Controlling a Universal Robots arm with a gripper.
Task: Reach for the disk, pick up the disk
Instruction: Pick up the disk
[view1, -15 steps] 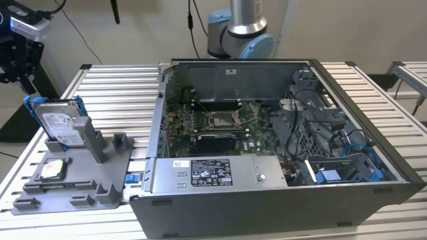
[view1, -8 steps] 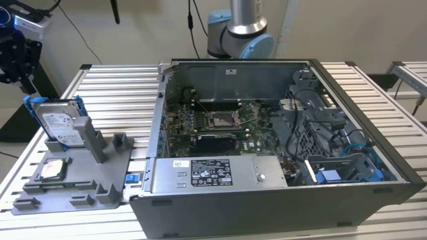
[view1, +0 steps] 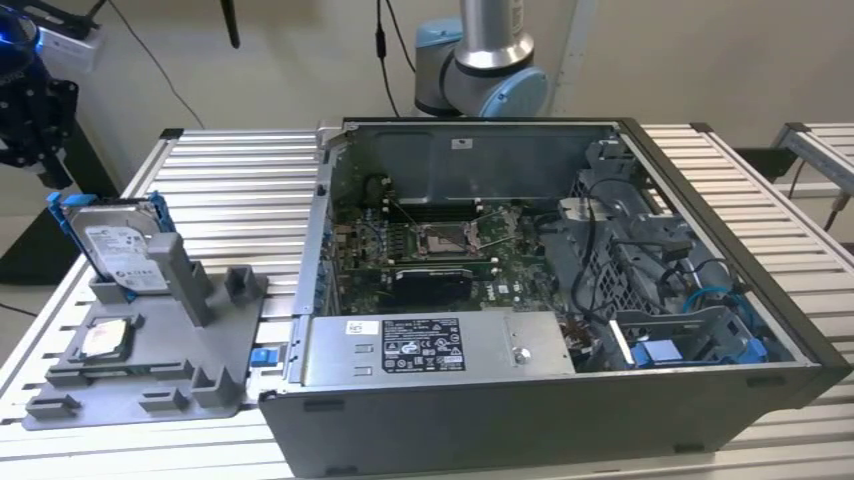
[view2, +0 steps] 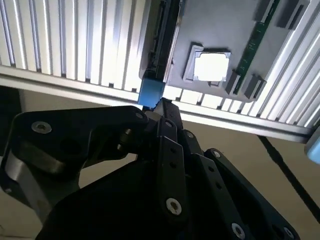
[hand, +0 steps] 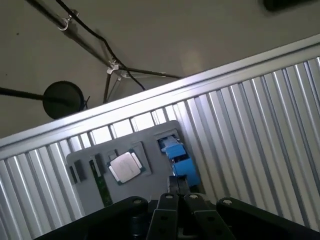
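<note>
The disk (view1: 118, 246) is standing upright on its edge in a grey holder (view1: 180, 345) on the slatted counter (view1: 227, 180), at the exterior view's left, beside an open computer case (view1: 534, 420). The black pincer (hand: 177, 186) is hovering above the disk's blue rail (hand: 178, 160), apart from it, with its fingertips pressed together and pinching nothing. A square silver chip (hand: 125, 166) is lying flat in the same holder, near the disk.
</note>
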